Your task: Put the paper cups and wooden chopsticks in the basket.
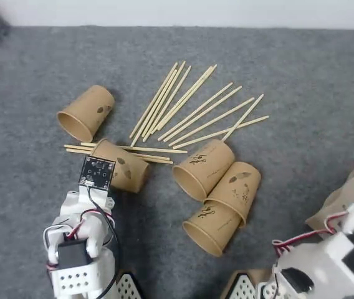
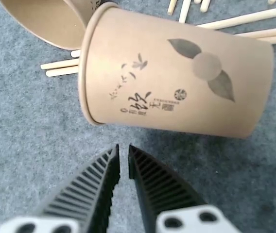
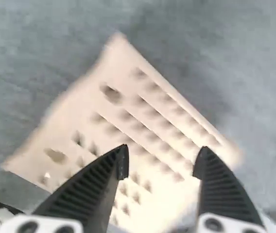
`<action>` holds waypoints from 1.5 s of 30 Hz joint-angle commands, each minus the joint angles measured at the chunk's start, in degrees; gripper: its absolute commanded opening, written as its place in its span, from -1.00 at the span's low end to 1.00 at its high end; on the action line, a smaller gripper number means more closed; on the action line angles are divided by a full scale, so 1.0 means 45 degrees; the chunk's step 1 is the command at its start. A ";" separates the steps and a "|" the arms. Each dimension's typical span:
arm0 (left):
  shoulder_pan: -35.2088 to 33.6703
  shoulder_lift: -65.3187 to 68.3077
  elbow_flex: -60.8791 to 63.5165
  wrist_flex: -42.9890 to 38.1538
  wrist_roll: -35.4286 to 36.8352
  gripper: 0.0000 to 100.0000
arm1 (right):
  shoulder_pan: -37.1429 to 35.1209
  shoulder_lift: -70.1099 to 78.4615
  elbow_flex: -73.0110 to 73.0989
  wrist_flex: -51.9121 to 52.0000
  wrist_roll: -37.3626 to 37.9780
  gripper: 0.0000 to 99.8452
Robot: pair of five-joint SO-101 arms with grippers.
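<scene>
Several brown paper cups lie on their sides on the grey carpet: one at the far left (image 1: 86,112), one (image 1: 126,167) just ahead of the left arm (image 1: 83,243), and three clustered in the middle (image 1: 217,193). Wooden chopsticks (image 1: 189,109) fan out behind them, and a few (image 1: 133,149) run under the near-left cup. My left gripper (image 2: 123,150) is shut and empty, a short way from the side of that cup (image 2: 177,82). My right gripper (image 3: 162,160) is open above the beige perforated basket (image 3: 143,111), which sits at the right edge (image 1: 342,202).
A second cup's mouth (image 2: 45,22) shows beyond the near cup, with chopstick ends (image 2: 60,68) beside it. The right arm (image 1: 326,268) with its red and white wires stands at the bottom right. Bare carpet stretches between the cup cluster and the basket.
</scene>
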 commanded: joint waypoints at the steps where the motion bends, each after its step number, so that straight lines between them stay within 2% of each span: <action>1: -0.0078 -0.0195 -0.0049 0.0039 -0.0078 -0.93 | 0.2432 -0.0947 0.0254 0.0479 0.1309 -0.84; 3: -0.0078 -0.0195 -0.0049 0.0039 -0.0078 -0.93 | 0.3643 -0.0947 0.0586 0.0342 0.2129 -1.00; 5: -0.0078 -0.0195 -0.0049 0.0039 -0.0078 -0.93 | 0.4855 -0.0947 0.0879 -0.0264 0.2755 -0.94; 7: -0.0078 -0.0195 -0.0049 0.0039 -0.0078 -0.93 | 0.5773 -0.0908 0.1192 -0.1221 0.3087 -0.99; 13: -0.0078 -0.0195 -0.0049 0.0039 -0.0078 -0.93 | 0.5832 -0.0420 0.3829 -0.3722 0.3145 -0.99; 16: -0.0078 -0.0195 -0.0049 0.0039 -0.0078 -0.93 | 0.5910 -0.0107 0.3946 -0.5128 0.3145 -0.99; 20: -0.0078 -0.0195 -0.0049 0.0039 -0.0098 -0.93 | 0.5812 0.0869 0.3966 -0.5480 0.3145 -0.99; 29: -0.0078 -0.0195 -0.0049 0.0039 -0.0098 -0.93 | 0.5617 0.4640 0.3888 -0.7922 0.3126 -0.99; 35: -0.0059 -0.0195 -0.0049 0.0020 -0.0098 -0.93 | 0.3233 0.5832 0.3888 -0.6867 0.2852 -0.99; 45: -0.0059 -0.0195 -0.0049 0.0020 -0.0098 -0.93 | -0.3507 0.4425 0.3458 -0.6164 -0.1641 -0.99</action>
